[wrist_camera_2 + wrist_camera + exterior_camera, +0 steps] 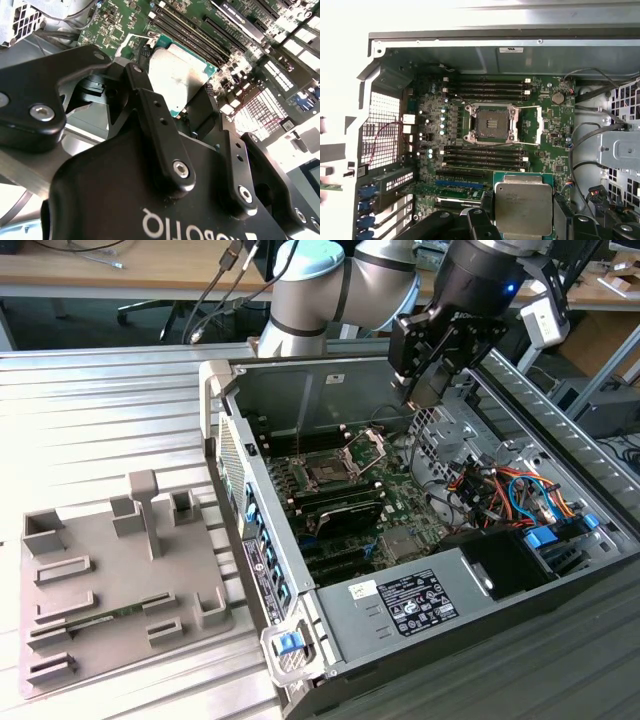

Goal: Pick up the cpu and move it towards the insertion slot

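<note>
Claw [192,107] gripping cpu [523,207], insertion slot [492,123] unobstructed

We see an open computer case [400,612] lying on a ribbed metal table [100,420], its green motherboard [547,145] exposed. Beside it, toward the exterior view's left, sits a grey tray [100,570]; coloured cables [500,490] crowd the case's interior.

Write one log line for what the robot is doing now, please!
gripper: shut on cpu | position: above motherboard | insertion slot: open, empty
</note>
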Robot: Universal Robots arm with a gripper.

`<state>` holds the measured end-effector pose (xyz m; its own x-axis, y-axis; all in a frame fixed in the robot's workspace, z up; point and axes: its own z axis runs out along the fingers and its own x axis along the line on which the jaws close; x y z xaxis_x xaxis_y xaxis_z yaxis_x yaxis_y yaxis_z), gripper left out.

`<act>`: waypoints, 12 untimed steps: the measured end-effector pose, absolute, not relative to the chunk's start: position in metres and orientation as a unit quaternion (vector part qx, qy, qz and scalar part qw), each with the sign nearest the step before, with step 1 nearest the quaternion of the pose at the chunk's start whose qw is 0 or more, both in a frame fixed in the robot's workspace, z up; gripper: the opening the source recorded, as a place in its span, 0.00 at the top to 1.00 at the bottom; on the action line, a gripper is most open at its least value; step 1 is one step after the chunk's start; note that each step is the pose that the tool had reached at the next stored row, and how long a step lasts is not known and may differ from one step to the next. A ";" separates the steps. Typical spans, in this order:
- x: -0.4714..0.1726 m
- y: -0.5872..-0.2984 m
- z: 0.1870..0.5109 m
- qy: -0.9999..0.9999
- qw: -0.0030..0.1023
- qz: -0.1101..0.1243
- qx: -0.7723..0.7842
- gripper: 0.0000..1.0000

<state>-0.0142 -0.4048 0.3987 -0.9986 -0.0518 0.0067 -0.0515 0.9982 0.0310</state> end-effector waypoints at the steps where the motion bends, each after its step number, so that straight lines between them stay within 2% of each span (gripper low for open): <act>1: -0.014 -0.405 0.399 -1.000 0.004 -0.015 0.026 0.45; 12: -0.014 -0.401 0.396 -1.000 0.004 -0.015 0.026 0.45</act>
<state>-0.0142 -0.4008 0.3961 -0.9986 -0.0517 0.0068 -0.0514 0.9982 0.0310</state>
